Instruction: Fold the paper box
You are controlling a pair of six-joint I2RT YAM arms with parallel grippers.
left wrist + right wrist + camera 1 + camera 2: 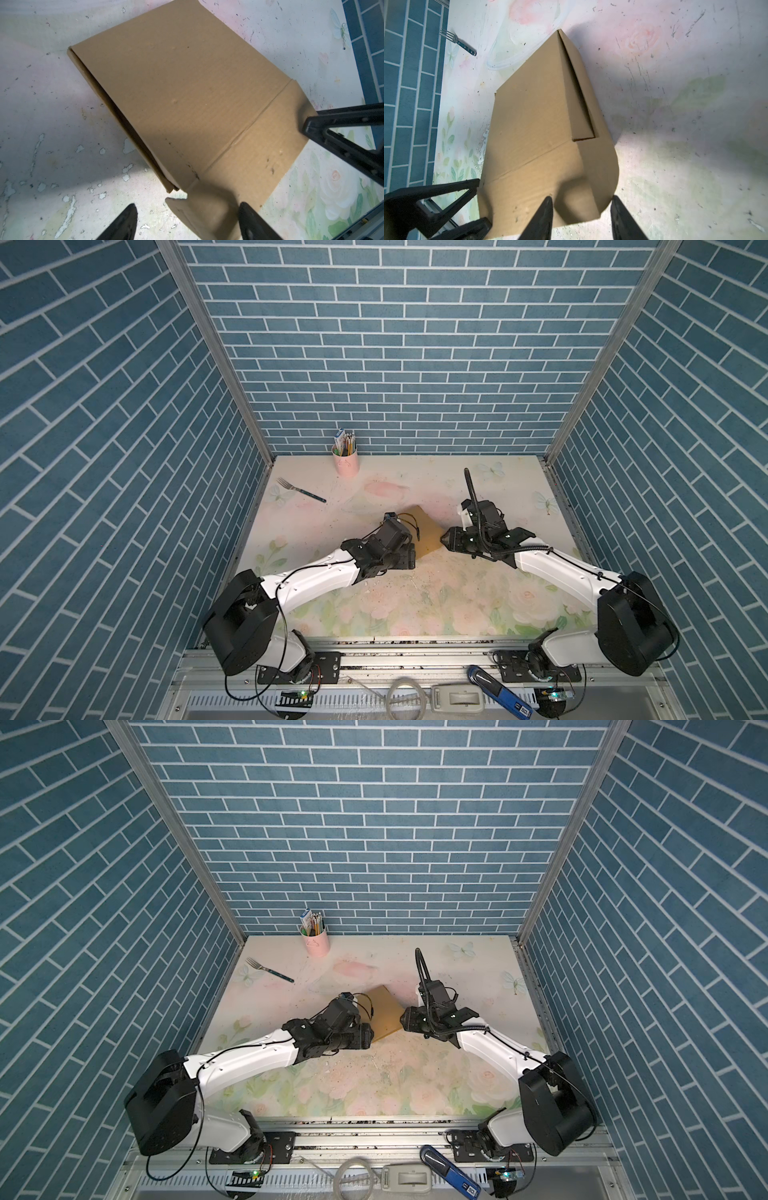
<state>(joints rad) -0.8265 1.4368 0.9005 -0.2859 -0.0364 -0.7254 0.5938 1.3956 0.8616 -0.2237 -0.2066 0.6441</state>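
The fingers [127,223] of the left gripper [187,205] are being shown spread wide astride a rounded corner flap of the paper box [187,93]. One finger is being touched by the cardboard and the other is standing clear of it, so nothing is being gripped. The fingers [544,218] of the right gripper [581,198] are being placed either side of the rounded flap at the other end of the same creased strip. Whether that flap is being squeezed cannot be told.

In both top views the box [426,535] [384,1015] is being seen at the middle of the floral table [415,614], between the two grippers. A dark gap is being left along one side under its top panel.

Just beyond the box, only the bare printed tabletop is being seen. Farther off to the left, a fork [299,489] is lying well apart. A pink cup [345,462] of pencils is standing at the back wall.
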